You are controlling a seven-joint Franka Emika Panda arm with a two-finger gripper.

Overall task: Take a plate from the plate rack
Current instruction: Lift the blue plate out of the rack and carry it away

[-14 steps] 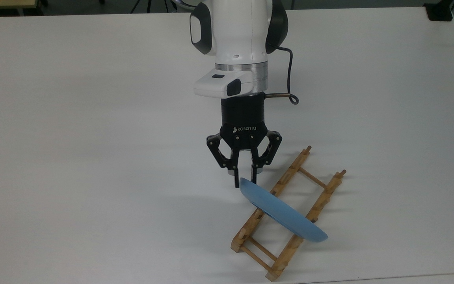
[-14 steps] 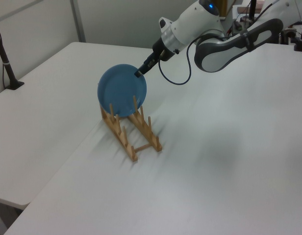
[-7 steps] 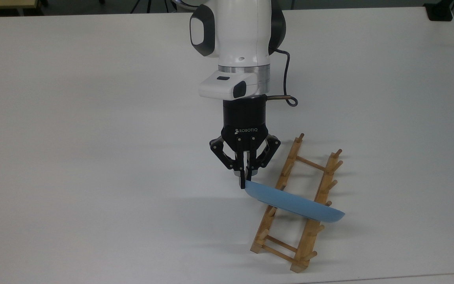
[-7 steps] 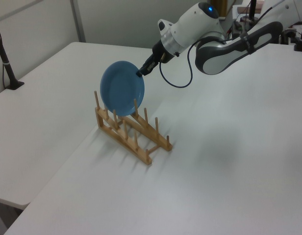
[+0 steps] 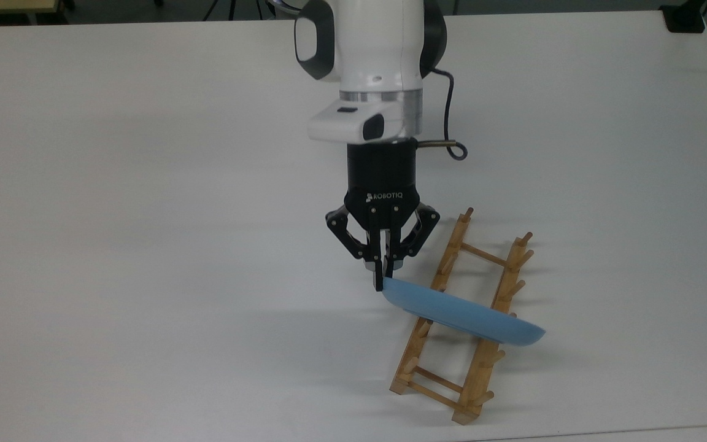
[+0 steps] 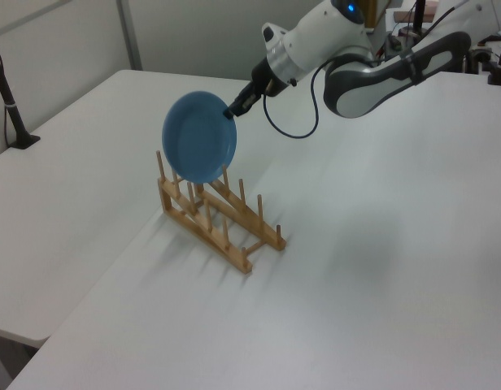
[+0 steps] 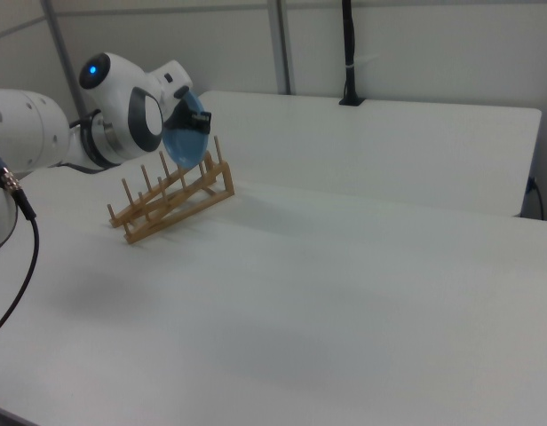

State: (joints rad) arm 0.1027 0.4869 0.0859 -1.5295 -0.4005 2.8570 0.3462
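Lifted a little since half a second ago, the light-blue plate now hangs slightly higher over the plate rack, while the rack itself has stayed where it slid to on the white surface.

The black pincer is clamped on the plate's rim, its two fingers pressed together on the edge nearest the arm. In the left view the pincer grips the plate at its upper right edge, and the dish stands nearly upright with its glossy inside facing the camera. Its lower edge sits between the rack's tallest pegs; whether it touches them cannot be told. In the right view the plate is above the far end of the rack, partly hidden behind the arm's wrist.

The wooden rack lies flat on the surface just below the plate, pegs pointing up, thin crossbars joining its two rails. A black cable loops beside the white wrist above the pincer, up the arm from the rack.
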